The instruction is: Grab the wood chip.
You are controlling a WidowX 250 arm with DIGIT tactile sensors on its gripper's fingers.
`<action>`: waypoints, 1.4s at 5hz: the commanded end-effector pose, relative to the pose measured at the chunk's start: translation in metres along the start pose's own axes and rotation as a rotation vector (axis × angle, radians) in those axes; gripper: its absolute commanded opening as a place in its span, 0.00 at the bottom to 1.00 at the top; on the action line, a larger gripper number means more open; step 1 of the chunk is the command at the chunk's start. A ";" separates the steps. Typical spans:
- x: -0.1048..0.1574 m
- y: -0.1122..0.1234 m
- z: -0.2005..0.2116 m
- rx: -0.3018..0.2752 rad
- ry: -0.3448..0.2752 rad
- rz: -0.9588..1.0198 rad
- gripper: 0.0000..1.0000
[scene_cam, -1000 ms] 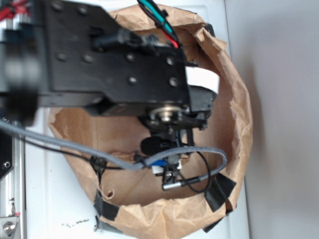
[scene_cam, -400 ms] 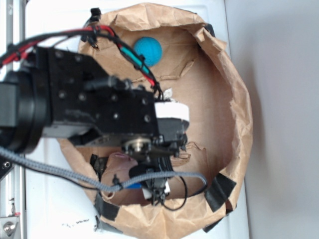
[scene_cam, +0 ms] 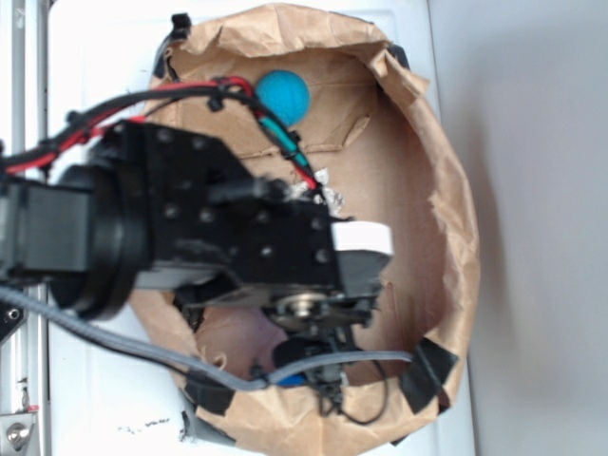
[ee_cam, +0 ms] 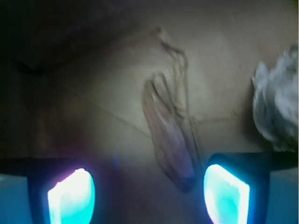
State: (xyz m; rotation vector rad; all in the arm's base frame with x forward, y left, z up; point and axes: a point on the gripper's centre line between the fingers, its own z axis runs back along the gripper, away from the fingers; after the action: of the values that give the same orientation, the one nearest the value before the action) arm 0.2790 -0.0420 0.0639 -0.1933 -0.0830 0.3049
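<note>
In the wrist view the wood chip (ee_cam: 167,133), a long brown sliver, lies flat on the kraft paper floor. Its near end reaches in between my fingertips, closer to the right one. My gripper (ee_cam: 148,196) is open, with the glowing left pad (ee_cam: 71,198) and right pad (ee_cam: 226,195) wide apart and nothing held. In the exterior view my black arm (scene_cam: 237,233) reaches over the paper bowl and hides the chip. The gripper end (scene_cam: 325,378) sits low, near the bowl's front rim.
A crumpled whitish paper wad (ee_cam: 278,105) lies right of the chip, and it peeks out beside the arm (scene_cam: 326,193). A teal ball (scene_cam: 282,96) rests at the bowl's back. The bowl's kraft paper wall (scene_cam: 454,218) rings everything. Grey cable (scene_cam: 142,347) loops across the front.
The arm has swung down toward the bowl's front rim and then a little right. This uncovered the teal ball and the back of the bowl.
</note>
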 end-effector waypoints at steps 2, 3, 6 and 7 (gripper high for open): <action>0.011 0.006 -0.021 0.070 -0.062 -0.174 1.00; 0.007 0.013 -0.029 0.085 -0.082 -0.190 0.00; -0.038 0.019 -0.006 0.059 -0.140 -0.183 0.00; -0.035 0.018 0.042 0.000 -0.151 -0.129 0.00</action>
State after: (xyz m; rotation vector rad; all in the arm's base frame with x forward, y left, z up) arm 0.2272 -0.0299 0.0873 -0.1559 -0.1927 0.1830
